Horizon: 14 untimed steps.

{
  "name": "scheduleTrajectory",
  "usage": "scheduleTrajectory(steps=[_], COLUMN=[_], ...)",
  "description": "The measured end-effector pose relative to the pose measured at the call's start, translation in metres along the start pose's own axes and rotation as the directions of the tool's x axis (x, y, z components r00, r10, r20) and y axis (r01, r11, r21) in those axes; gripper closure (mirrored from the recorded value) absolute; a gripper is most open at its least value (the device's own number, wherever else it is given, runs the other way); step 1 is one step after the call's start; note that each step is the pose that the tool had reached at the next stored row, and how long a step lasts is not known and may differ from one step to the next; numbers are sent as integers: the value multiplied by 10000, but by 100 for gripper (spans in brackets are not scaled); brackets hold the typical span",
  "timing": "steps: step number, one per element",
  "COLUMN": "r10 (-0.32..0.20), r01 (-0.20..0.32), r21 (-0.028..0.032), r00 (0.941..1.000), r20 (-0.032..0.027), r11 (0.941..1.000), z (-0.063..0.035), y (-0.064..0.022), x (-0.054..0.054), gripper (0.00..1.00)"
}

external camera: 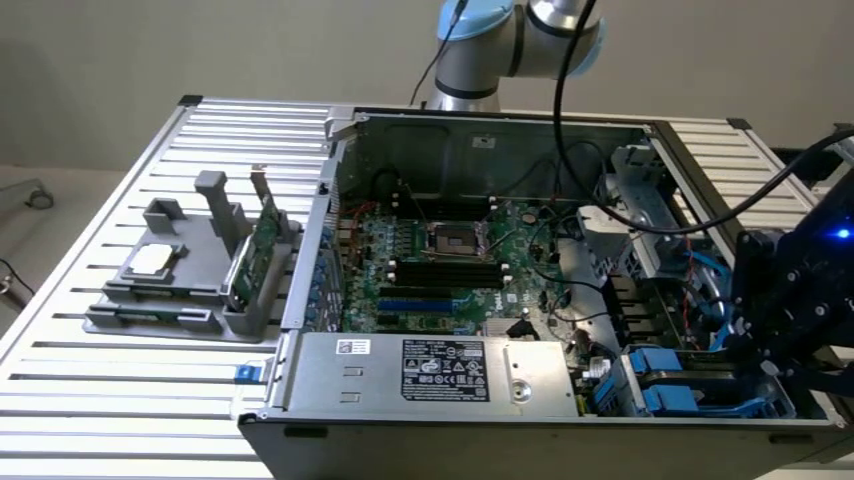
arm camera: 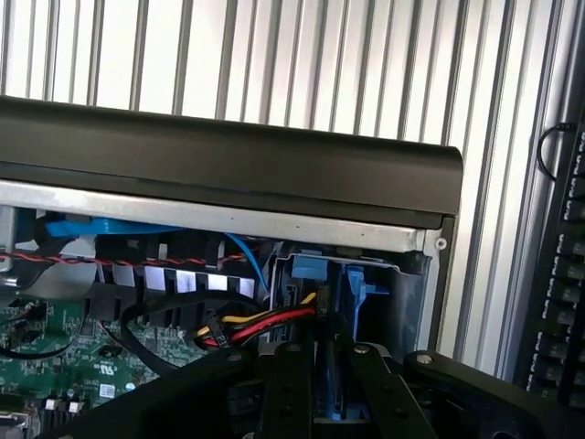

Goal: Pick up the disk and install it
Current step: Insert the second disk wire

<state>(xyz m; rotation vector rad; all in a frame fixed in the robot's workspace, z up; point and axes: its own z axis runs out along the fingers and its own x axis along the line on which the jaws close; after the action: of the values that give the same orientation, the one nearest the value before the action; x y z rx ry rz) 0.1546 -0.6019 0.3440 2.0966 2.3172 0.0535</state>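
In the wrist view my gripper [arm camera: 327,355] reaches down into the drive bay at the corner of the open computer case. Its two black fingers [arm camera: 285,384] stand close together, shut on a thin upright slab with a blue plastic edge, the disk [arm camera: 336,395]. Most of the disk is hidden by the fingers and the bay. In the exterior view the gripper [external camera: 771,365] hangs over the case's front corner at the exterior view's right, beside blue drive brackets [external camera: 667,372].
The case [external camera: 400,440] lies open on a slatted metal table [external camera: 107,400], showing the motherboard [external camera: 441,250] and power supply [external camera: 427,370]. Red and yellow cables [arm camera: 265,320] run beside the bay. A grey fixture [external camera: 174,300] holds a green circuit card [external camera: 262,250] and a silver chip [external camera: 152,259].
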Motion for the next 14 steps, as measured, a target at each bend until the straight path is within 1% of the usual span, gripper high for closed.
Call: scheduleTrajectory(steps=[4, 7, 9, 11, 12, 13, 14], r10=[46, 177, 226, 245, 249, 249, 247], r01=[-46, -177, -226, -245, -249, -249, -247], r21=[-1, -3, -8, -8, -6, -1, 6], r00=[10000, 9998, 9997, 9997, 9997, 9996, 9995], r20=[1, 4, 10, 33, 66, 120, 220], r11=[10000, 9998, 9997, 9997, 9997, 9997, 9997], z=[-74, -80, -82, -82, -83, -82, -82], y=[-29, -58, -92, -109, -113, -114, -113], x=[4, 7, 11, 16, 17, 19, 22], gripper=[81, 81, 81, 81, 81, 81, 81])
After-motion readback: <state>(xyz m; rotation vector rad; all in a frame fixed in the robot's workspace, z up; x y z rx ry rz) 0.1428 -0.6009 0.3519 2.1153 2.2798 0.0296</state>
